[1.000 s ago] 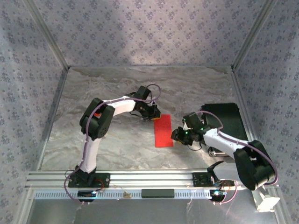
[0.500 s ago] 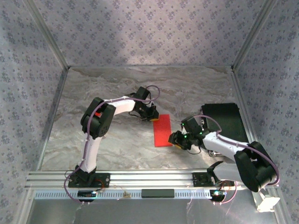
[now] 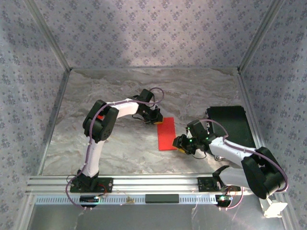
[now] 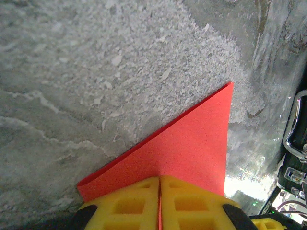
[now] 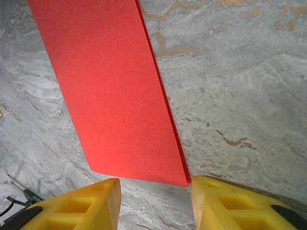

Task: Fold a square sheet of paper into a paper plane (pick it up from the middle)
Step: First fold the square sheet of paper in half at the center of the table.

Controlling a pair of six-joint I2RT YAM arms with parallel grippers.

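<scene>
Where the left gripper (image 3: 157, 120) meets the paper (image 3: 168, 135), its yellow fingers (image 4: 129, 203) are pressed together with no gap. In the left wrist view a thin red line runs up the seam between them. So the left gripper (image 4: 159, 179) is fully closed and pinches the paper (image 4: 192, 143) at its edge. From that grip the paper spreads away ahead of the fingers, ending in a sharp corner up and to the right. Along its left edge a second layer shows just under the top one, so the paper is folded over on itself. It lies flat on the table (image 4: 96, 72).

From above, the paper is a long red rectangle stretched between the two grippers. Its far end is at the left gripper and its near right corner is at the right gripper (image 3: 181, 143).

The right gripper (image 5: 154, 184) stands partly open and holds nothing. In the right wrist view, bare table (image 5: 230, 72) shows in the gap between its two yellow fingers (image 5: 81, 206). The near end of the paper (image 5: 115, 96) lies just ahead of that gap. The paper's near right corner comes close to the inner edge of the right-hand finger, but I cannot tell whether it touches. Its near left corner sits just beyond the left-hand finger, apart from it. A doubled edge shows along the paper's right long side.

A black case (image 3: 232, 122) lies on the table to the right of the right gripper.
</scene>
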